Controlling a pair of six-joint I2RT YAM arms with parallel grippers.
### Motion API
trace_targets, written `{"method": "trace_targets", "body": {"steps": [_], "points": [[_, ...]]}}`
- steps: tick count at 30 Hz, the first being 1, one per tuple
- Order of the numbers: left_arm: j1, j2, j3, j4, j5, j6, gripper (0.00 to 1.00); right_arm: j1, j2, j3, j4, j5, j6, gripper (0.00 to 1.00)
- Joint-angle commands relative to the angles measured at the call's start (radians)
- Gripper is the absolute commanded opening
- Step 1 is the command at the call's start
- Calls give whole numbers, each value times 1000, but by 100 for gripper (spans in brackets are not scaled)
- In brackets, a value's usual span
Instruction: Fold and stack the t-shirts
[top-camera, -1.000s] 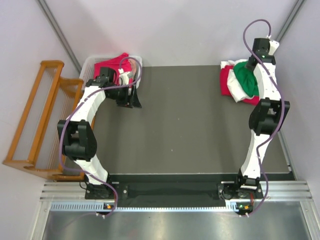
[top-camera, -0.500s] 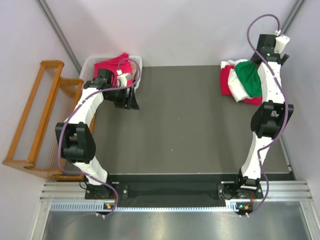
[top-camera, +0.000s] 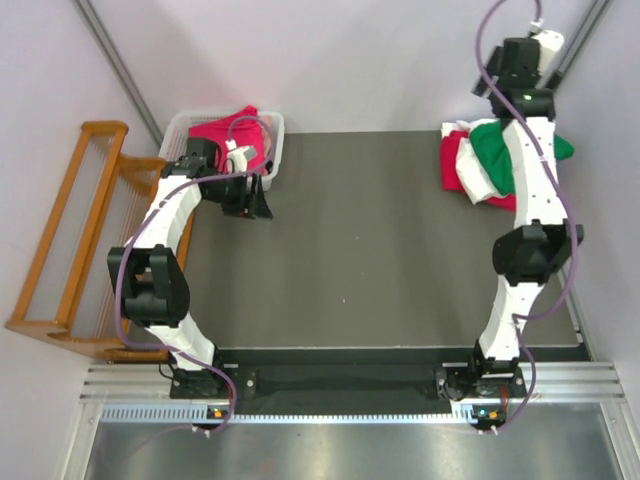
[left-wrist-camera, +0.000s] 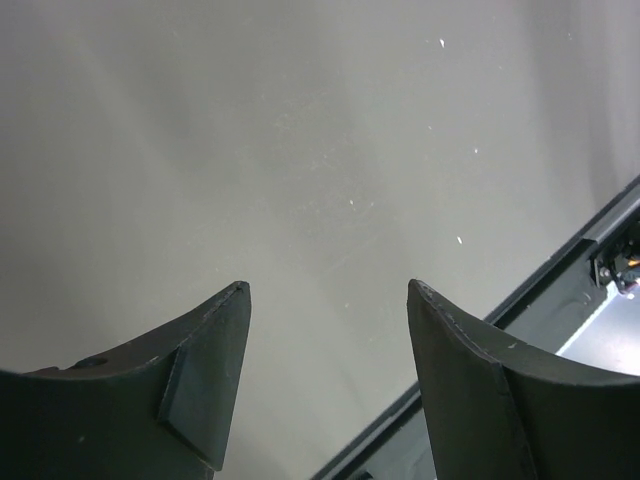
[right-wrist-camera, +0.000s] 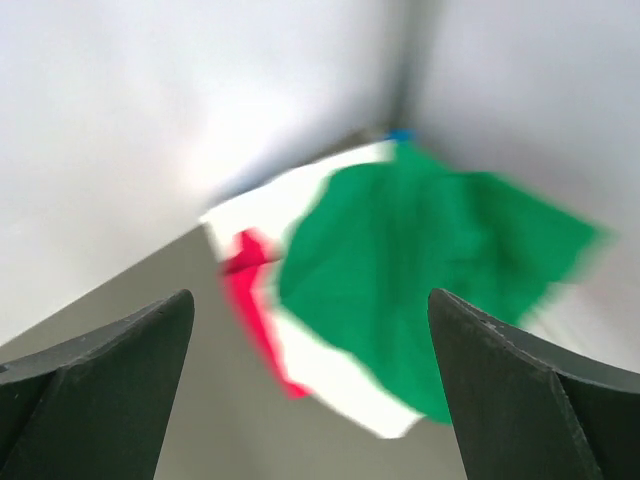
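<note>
At the table's back right lies a pile of t-shirts: a bright green one (top-camera: 492, 158) (right-wrist-camera: 430, 260) on top, a white one (top-camera: 463, 165) (right-wrist-camera: 345, 375) under it and a red one (top-camera: 450, 148) (right-wrist-camera: 243, 280) at the bottom. My right gripper (top-camera: 510, 82) (right-wrist-camera: 310, 295) hangs high above the pile, open wide and holding nothing. A crimson t-shirt (top-camera: 222, 130) fills the basket at the back left. My left gripper (top-camera: 250, 203) (left-wrist-camera: 328, 285) is open over bare table just in front of that basket, with nothing between its fingers.
The white slatted basket (top-camera: 277, 140) stands at the table's back left corner. An orange wooden rack (top-camera: 70, 240) stands off the table's left side. The grey table (top-camera: 360, 250) stretches between the arms. The right forearm crosses over the pile.
My right gripper has opened wide and risen up and back off the pile, leaving the green shirt lying on top. The left gripper has drifted slightly left.
</note>
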Motion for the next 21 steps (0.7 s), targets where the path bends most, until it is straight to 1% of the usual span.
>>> {"method": "trace_targets", "body": {"steps": [1,3,4,6,8,10,12,16,18,21], "points": [[5,-8,63,-65,17,8,68,38,105,19,-108,-196,31,100],[5,-2,93,-91,11,7,68,34,85,-69,-42,-196,56,100],[5,9,107,-105,10,8,68,26,76,-146,-22,-199,63,100],[5,20,147,-148,5,10,67,14,61,-197,13,-187,96,100],[5,32,164,-166,2,7,67,-46,39,-256,37,-181,117,100],[5,34,169,-171,-18,0,66,-51,-11,-328,114,-192,105,100],[4,34,163,-163,-25,-16,66,-51,-36,-343,137,-230,71,100],[2,40,143,-139,-35,-39,65,-51,-57,-327,143,-270,59,100],[2,44,144,-145,-50,-29,65,-51,-76,-329,139,-239,73,100],[2,51,140,-154,-55,-16,64,-57,-97,-338,142,-238,65,100]]}}
